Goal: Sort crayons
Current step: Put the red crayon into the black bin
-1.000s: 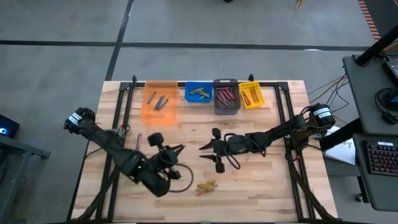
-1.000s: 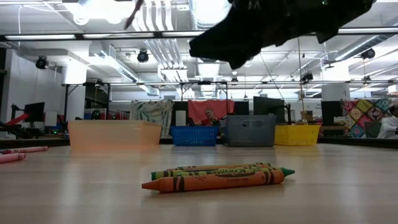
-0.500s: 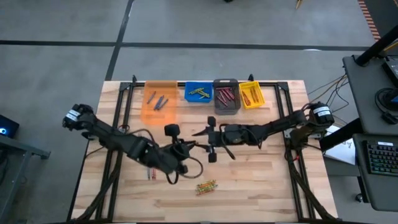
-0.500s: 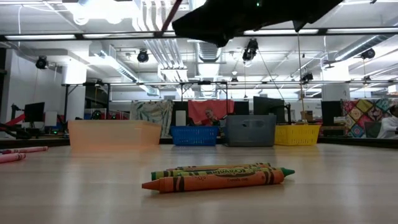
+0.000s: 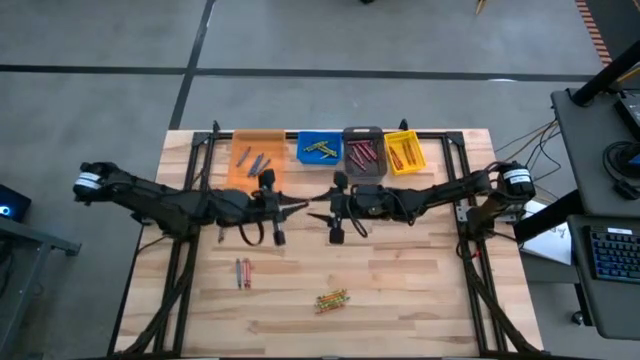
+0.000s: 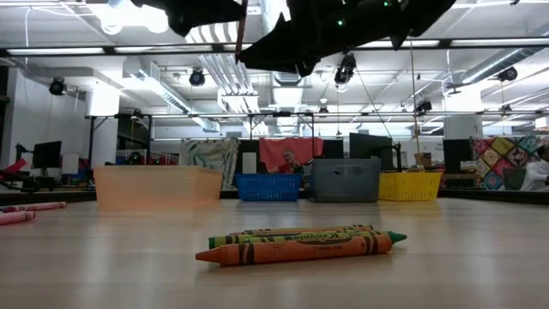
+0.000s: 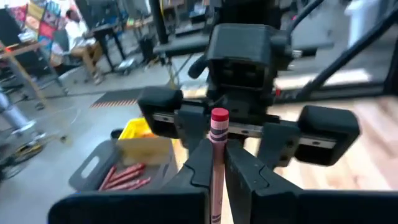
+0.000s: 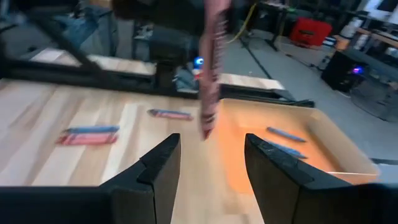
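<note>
My left gripper [image 7: 214,168] pinches a thin red wax crayon [image 7: 217,155] upright between its fingers, offering it to my right gripper [image 8: 208,165], partly open just opposite for a handover.

High cam sits straight above the table [image 5: 420,290], whole top in frame. Low cam is right down at table level, close to the crayon bundle [image 6: 296,243], facing the bins. Wrist cams face each other; both catch the red crayon [image 7: 217,155].
</note>
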Robot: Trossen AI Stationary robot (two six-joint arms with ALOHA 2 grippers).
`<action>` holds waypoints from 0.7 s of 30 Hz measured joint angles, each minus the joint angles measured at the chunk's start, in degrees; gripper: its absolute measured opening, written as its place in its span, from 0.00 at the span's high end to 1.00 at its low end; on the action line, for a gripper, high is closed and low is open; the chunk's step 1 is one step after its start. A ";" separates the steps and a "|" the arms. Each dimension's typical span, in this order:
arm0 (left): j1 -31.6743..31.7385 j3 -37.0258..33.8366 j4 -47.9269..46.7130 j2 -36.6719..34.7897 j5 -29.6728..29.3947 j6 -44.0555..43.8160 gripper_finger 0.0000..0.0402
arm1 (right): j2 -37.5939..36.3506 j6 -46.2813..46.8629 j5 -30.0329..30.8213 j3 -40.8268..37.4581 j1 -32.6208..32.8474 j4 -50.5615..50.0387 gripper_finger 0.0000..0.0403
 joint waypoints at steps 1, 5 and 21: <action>1.32 -1.41 2.10 -0.82 1.85 0.02 1.00 | 0.00 0.29 0.02 0.33 -0.56 0.02 0.58; 5.78 -4.87 4.87 -3.21 5.55 0.02 1.00 | 0.03 0.31 -0.13 1.43 -2.39 -0.19 0.58; 14.00 -1.51 7.26 0.66 18.25 2.52 1.00 | 0.04 -0.34 -6.03 5.89 -6.61 -0.20 0.63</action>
